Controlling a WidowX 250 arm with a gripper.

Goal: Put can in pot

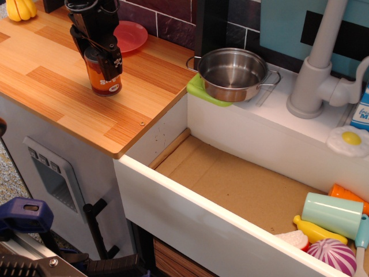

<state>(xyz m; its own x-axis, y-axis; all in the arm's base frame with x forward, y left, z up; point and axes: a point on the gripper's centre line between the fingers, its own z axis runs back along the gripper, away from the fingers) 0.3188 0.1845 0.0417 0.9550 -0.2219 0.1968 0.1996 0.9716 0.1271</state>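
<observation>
The can [104, 81], with its orange-red label, stands upright on the wooden counter [52, 86] at the left. My black gripper [99, 56] has come down over its top. One finger [110, 59] lies against the front of the label and the other is behind the can, out of sight. I cannot tell whether the fingers press on the can. The shiny steel pot [233, 74] is empty and sits on a green mat [198, 90] at the counter's right end, well to the right of the can.
A red plate [130, 36] lies behind the gripper and bananas [21, 8] sit at the far left. A grey tap [314, 75] stands right of the pot. The sink basin [242, 184] holds a mint cup [332, 214] and toy food at the right.
</observation>
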